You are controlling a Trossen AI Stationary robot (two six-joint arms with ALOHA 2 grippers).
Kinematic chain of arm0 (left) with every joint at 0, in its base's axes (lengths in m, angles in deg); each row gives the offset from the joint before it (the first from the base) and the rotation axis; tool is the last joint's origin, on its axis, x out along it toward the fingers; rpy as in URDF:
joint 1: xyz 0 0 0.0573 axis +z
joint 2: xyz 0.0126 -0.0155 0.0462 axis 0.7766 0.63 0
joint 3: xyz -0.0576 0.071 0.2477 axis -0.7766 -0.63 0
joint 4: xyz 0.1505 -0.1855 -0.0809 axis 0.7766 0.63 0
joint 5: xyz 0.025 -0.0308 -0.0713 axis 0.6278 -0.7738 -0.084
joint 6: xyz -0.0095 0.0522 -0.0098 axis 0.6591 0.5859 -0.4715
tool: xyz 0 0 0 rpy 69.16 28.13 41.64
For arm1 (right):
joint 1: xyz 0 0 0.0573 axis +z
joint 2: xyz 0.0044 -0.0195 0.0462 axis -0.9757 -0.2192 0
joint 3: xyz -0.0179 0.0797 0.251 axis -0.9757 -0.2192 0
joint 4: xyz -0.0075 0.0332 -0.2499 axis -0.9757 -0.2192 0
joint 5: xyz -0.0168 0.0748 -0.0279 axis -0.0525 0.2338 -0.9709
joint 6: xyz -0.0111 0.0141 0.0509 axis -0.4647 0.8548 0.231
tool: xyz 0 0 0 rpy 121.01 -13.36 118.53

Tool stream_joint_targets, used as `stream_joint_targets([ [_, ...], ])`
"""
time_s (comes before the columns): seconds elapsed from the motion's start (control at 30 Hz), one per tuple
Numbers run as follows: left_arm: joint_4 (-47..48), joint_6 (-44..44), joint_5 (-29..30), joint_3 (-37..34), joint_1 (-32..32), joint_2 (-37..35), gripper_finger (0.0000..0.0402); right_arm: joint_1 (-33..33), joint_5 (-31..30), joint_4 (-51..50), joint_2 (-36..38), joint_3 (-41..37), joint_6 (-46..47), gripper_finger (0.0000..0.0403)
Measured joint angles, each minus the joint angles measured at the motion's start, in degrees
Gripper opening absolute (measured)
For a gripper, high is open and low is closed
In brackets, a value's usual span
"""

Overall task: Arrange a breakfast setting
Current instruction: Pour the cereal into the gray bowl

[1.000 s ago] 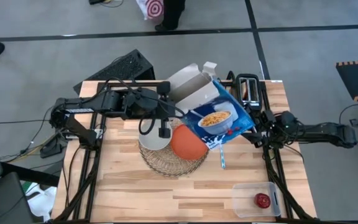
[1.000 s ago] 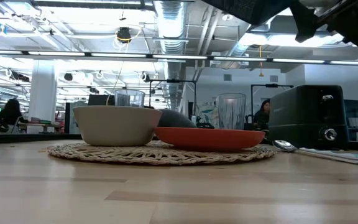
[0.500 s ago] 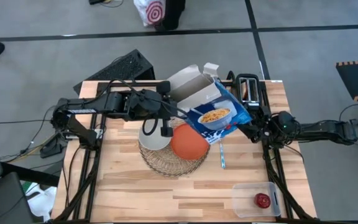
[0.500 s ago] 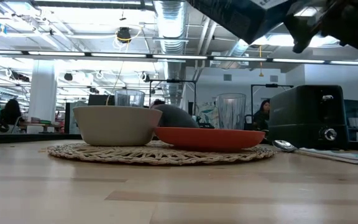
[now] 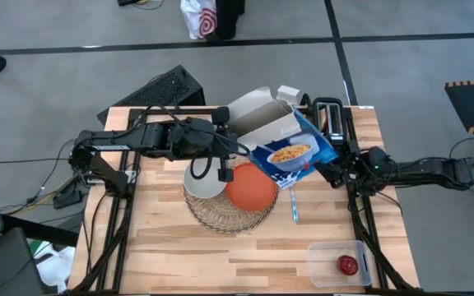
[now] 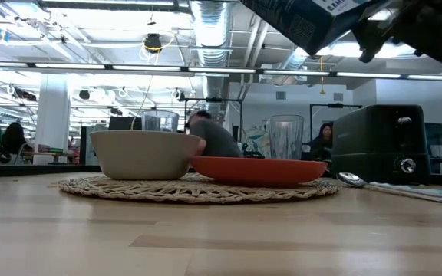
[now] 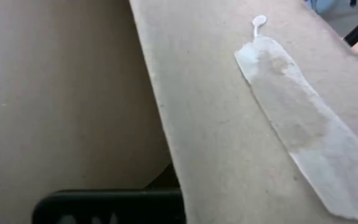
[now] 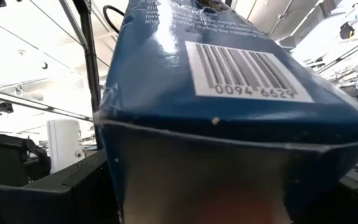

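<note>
Blue-white cereal box (image 5: 285, 145) has shifted right; right hand still open; left hand's grip unclear.

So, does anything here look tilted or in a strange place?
Yes. The cereal box hangs tilted in the air above the orange plate, flaps open, beside the left pincer, whose grip is unclear. The red apple sits in a plastic tub, apart.

Count on the surface (image 5: 179, 263): 1 grey bowl (image 6: 144, 153), 1 orange plate (image 5: 249, 187), 1 round wire mat (image 5: 220, 218), 1 metal spoon (image 5: 294, 207), 2 clear glasses (image 6: 159, 120) (image 6: 285, 136), 1 cereal box (image 5: 282, 148), 1 red apple (image 5: 348, 265), 1 clear plastic tub (image 5: 323, 267), 1 black toaster (image 6: 394, 144).
</note>
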Motion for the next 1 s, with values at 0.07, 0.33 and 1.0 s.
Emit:
stream_joint_targets([
  [0.07,0.01,-0.12,-0.25,0.0,-0.01,0.0,0.0,-0.3,0.02,1.49,-1.16,0.07,-0.18,0.0389],
  [0.33,0.35,-0.17,-1.48,0.07,-0.03,-0.33,0.0,-0.21,0.49,1.66,-5.83,3.64,-3.29,0.0356],
  [1.0,15.51,-15.63,-3.12,-0.11,-0.33,-5.98,0.0137,-0.29,1.63,-2.88,-6.15,4.15,-6.19,0.0313],
])
